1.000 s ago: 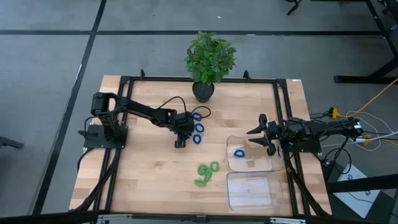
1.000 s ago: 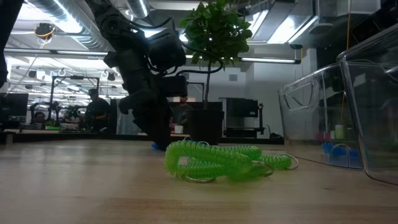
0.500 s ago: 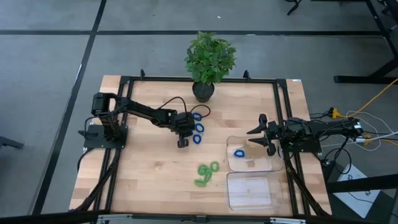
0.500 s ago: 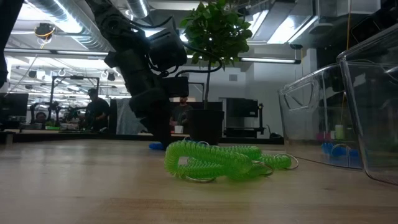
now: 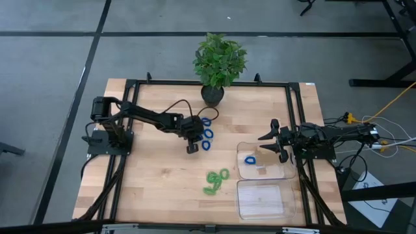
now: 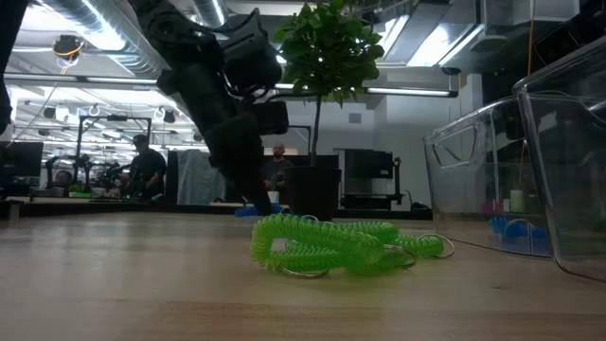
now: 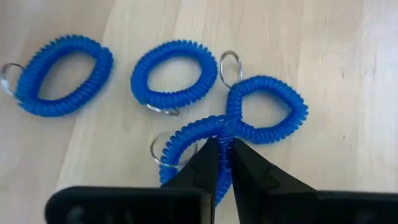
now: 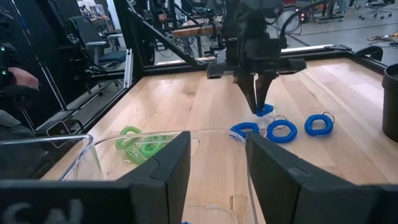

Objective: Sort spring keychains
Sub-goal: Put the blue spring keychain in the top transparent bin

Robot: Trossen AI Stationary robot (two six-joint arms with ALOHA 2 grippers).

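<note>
Three blue spring keychains [image 5: 207, 133] lie in a row on the wooden table near the centre, left to right, and one more blue keychain [image 7: 186, 144] is at my left gripper [image 7: 222, 149], which is shut on it. A clump of green spring keychains [image 5: 216, 181] lies nearer the front edge. One blue keychain [image 5: 249, 160] lies in the farther clear tray [image 5: 281, 170]. My right gripper [image 5: 270, 144] hovers open above that tray's far side. My left gripper pinches the coil of the blue keychain [image 7: 214, 126] between its two fingertips, across the coil. The fingers [image 6: 248, 180] come from above, slanting down toward the table's right. The rest of the loop trails below them; I cannot tell whether it is clear of the table.
A potted plant [image 5: 218, 62] stands at the table's far edge. A second clear tray [image 5: 263, 199] sits at the front right. A black frame [image 5: 130, 84] runs around the table. Bare wood lies at the front left.
My left gripper has tipped and risen a little, shifting slightly toward the table's right edge. The blue keychain at its fingertips has gone up and rightward with it. The other keychains have stayed where they were.
</note>
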